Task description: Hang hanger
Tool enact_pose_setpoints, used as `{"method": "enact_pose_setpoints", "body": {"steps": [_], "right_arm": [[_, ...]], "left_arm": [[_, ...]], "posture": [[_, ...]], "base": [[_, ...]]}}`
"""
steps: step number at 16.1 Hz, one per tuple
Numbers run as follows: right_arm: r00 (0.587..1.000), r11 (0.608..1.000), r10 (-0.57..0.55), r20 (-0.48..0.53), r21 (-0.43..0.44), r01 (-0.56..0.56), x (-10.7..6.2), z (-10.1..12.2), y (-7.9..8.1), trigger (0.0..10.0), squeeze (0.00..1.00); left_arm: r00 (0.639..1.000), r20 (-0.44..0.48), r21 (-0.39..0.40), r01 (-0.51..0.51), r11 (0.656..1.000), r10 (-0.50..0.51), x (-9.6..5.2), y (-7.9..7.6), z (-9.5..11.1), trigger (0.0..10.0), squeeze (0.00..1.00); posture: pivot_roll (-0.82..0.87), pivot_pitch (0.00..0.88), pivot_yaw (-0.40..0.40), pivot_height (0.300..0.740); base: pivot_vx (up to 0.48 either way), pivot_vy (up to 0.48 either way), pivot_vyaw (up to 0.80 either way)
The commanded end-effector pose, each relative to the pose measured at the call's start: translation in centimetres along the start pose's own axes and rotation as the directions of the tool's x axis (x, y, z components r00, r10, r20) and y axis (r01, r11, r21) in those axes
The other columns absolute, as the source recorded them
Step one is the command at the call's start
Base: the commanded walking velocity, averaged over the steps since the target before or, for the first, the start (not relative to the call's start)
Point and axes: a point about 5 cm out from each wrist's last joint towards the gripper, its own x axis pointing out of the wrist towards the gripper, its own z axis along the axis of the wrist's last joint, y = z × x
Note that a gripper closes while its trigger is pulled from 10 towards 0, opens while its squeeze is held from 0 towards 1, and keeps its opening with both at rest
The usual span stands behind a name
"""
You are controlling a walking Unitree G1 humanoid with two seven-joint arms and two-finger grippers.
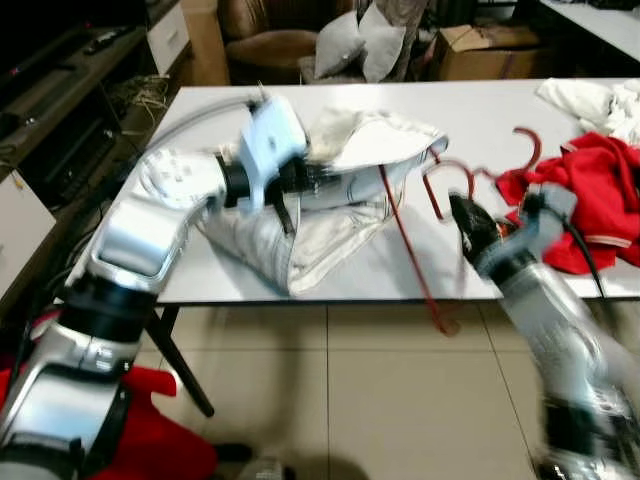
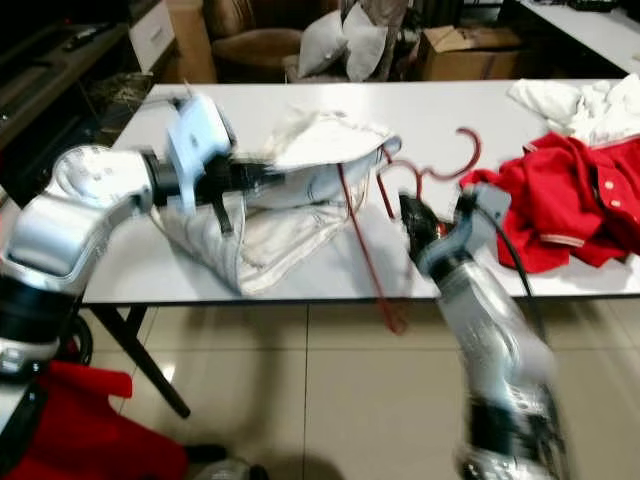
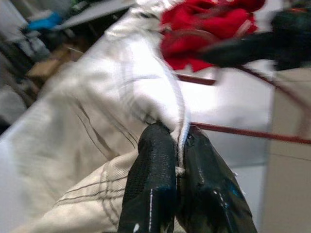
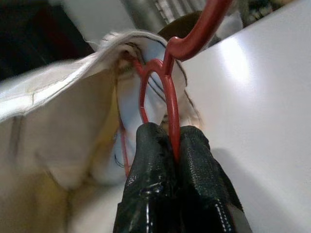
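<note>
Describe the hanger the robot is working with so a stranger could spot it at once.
Start at the white table. Near its front edge lies a cream shirt, with a red shirt heaped at the right. The hanger is the thin red frame between them, partly inside the cream shirt, pinched by the right gripper.

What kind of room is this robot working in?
Probably a lived-in home room, perhaps a living room: a white table strewn with clothes, a brown armchair with cushions behind it, and a tiled floor.
</note>
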Motion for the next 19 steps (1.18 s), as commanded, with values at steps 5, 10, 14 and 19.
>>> {"method": "enact_pose_setpoints", "body": {"steps": [5, 10, 14, 19], "right_arm": [[0.999, 0.974, 0.045, 0.030, 0.219, -0.051, 2.4, -0.6, 1.4, 10.0, 0.00], [0.984, 0.869, -0.042, 0.176, 0.492, -0.051, 5.3, 1.5, 2.0, 10.0, 0.00], [0.971, 0.853, -0.137, 0.194, 0.521, 0.016, 6.3, 1.2, 2.0, 10.0, 0.00], [0.971, 0.860, -0.228, 0.064, 0.480, 0.171, 6.4, -3.5, 2.5, 10.0, 0.00]], "left_arm": [[0.951, 0.309, -0.271, 0.076, 0.960, 0.013, -0.1, 0.9, 5.8, 0.0, 0.00], [0.950, 0.210, -0.301, 0.287, 0.910, -0.230, 2.3, -2.0, 5.7, 0.0, 0.00], [0.891, 0.421, -0.412, 0.357, 0.838, -0.172, 2.9, -1.0, 9.5, 0.0, 0.00], [0.792, 0.608, -0.577, 0.492, 0.653, -0.060, 3.4, 1.0, 13.6, 0.0, 0.00]], "posture": [[0.06, 0.000, 0.073, 0.740], [0.07, 0.000, 0.094, 0.740], [0.08, 0.000, 0.111, 0.740], [0.07, 0.000, 0.133, 0.740]], "base": [[0.000, 0.000, 0.00], [0.000, 0.000, 0.00], [0.000, 0.000, 0.00], [0.000, 0.000, 0.00]]}}
